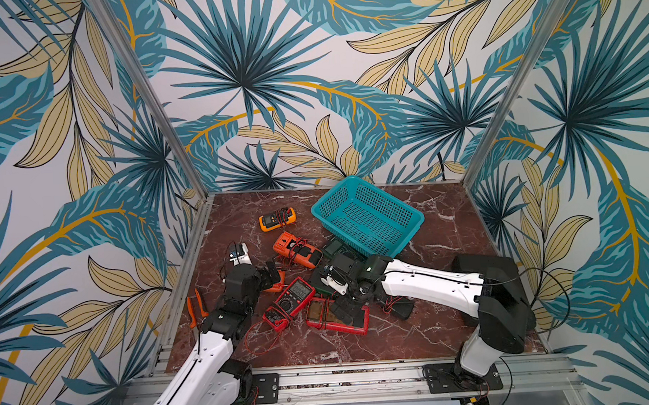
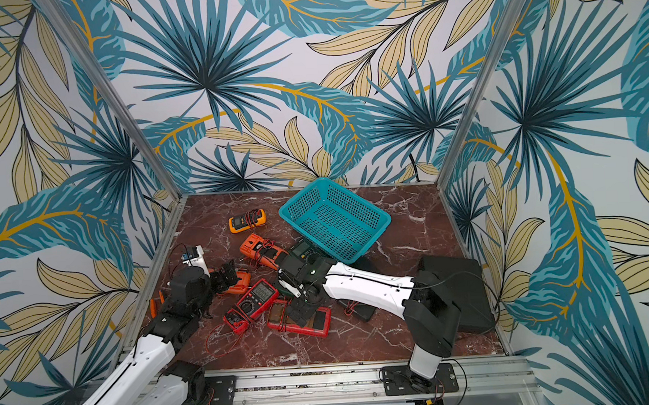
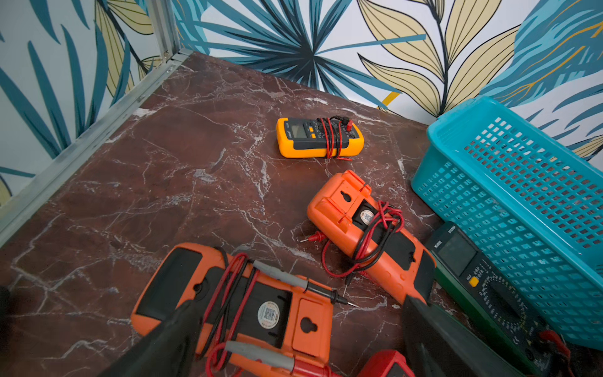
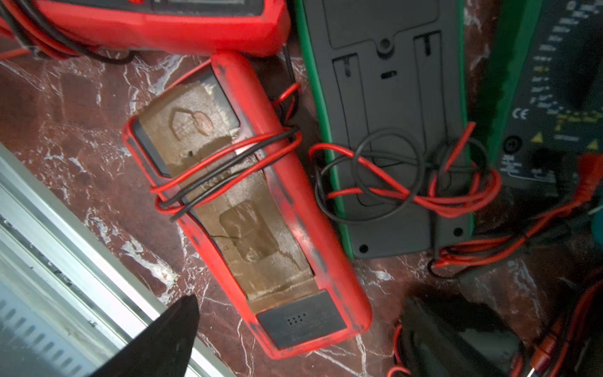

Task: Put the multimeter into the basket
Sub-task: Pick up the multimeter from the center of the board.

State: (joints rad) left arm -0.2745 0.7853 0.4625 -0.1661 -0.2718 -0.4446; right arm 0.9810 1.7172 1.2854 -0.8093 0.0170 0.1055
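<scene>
multimeters point(image 1: 295, 293) beside basket point(image 1: 388, 198); left gripper point(image 3: 301, 302), right gripper point(image 4: 308, 298) both agape.

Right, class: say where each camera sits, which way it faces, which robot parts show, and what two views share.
Top views: high over the table's near edge, facing down and back; left arm, right arm show.
Left wrist: on its arm, facing the basket and back wall; open left gripper shows.
Right wrist: on its arm, facing down at a red meter; right gripper shows.
Shared: top views and left wrist show the basket.
</scene>
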